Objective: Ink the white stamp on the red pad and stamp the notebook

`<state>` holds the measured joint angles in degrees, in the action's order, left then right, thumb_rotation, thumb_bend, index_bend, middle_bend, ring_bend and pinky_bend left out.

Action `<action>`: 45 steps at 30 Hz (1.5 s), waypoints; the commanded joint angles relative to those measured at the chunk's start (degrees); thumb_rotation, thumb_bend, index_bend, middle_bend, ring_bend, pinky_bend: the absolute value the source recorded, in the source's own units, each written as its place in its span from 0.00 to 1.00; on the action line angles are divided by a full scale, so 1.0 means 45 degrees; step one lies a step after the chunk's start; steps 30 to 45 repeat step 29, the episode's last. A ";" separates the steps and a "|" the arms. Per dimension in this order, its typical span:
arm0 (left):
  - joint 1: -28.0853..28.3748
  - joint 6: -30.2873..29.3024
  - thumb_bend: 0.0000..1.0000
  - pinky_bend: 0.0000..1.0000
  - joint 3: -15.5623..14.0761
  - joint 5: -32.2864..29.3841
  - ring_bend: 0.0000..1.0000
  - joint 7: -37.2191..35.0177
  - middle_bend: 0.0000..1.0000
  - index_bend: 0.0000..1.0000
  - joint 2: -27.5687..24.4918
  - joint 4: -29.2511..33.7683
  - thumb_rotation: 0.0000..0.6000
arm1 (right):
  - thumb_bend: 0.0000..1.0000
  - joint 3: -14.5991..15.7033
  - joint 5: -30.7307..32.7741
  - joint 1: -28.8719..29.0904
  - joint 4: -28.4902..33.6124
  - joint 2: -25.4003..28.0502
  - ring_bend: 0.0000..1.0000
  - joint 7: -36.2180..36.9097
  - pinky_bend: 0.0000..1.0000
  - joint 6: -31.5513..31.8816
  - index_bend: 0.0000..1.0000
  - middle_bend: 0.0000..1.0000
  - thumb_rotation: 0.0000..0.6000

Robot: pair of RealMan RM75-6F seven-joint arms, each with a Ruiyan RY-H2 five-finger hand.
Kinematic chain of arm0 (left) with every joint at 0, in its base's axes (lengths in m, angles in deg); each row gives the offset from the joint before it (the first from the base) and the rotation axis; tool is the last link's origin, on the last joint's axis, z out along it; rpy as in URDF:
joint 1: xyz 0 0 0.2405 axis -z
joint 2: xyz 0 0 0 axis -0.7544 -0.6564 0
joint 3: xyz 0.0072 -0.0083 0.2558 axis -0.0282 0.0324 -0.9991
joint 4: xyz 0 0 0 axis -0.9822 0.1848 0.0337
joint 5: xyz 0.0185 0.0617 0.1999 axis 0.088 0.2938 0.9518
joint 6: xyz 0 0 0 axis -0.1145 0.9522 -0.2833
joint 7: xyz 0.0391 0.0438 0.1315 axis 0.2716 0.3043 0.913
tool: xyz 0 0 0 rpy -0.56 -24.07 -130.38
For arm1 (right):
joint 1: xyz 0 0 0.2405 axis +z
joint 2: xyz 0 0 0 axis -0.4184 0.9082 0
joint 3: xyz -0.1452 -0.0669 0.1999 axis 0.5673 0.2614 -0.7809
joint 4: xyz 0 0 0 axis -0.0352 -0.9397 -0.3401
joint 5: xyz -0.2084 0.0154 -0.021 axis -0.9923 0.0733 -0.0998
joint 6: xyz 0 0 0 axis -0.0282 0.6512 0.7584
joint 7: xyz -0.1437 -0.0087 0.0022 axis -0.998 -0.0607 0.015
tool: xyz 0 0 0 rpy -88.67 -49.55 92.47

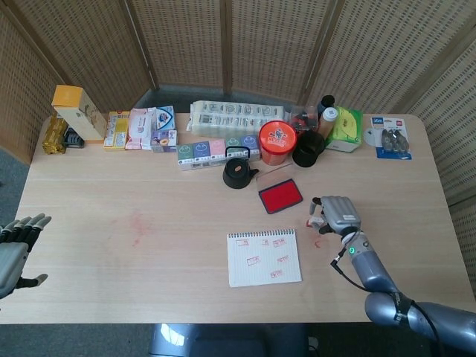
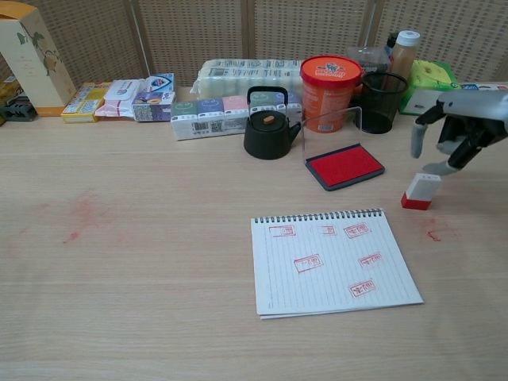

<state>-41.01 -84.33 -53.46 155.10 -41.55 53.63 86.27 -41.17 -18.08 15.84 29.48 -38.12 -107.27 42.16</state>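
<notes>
My right hand hangs just above the white stamp, fingers spread and holding nothing. The stamp stands on the desk near its right edge, between the red pad and that edge, beside the notebook. My left hand waits open off the left edge.

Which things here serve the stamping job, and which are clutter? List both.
Job: white stamp, standing on the table; red pad, lid open; notebook, already stamped; right robot hand above the stamp.
Clutter: black kettle, orange tub, mesh cup.
</notes>
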 commanded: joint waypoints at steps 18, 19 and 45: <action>-0.0427 -0.1036 0.00 0.00 0.0008 0.0627 0.00 -0.0198 0.00 0.00 -0.0227 0.0016 1.00 | 0.00 0.1439 -0.7706 -0.4130 0.1936 0.2800 0.07 0.0229 0.29 0.6613 0.28 0.15 0.75; -0.0460 -0.1116 0.00 0.00 0.0009 0.0667 0.00 -0.0172 0.00 0.00 -0.0224 0.0024 1.00 | 0.00 0.1438 -0.7586 -0.4342 0.1950 0.2700 0.04 0.0051 0.26 0.6847 0.26 0.13 0.74; -0.0871 -0.2091 0.00 0.00 0.0016 0.1206 0.00 0.0106 0.00 0.00 -0.0175 0.0029 1.00 | 0.00 0.1587 -0.7559 -0.6470 0.2036 0.2283 0.00 0.0568 0.16 0.9192 0.19 0.06 0.70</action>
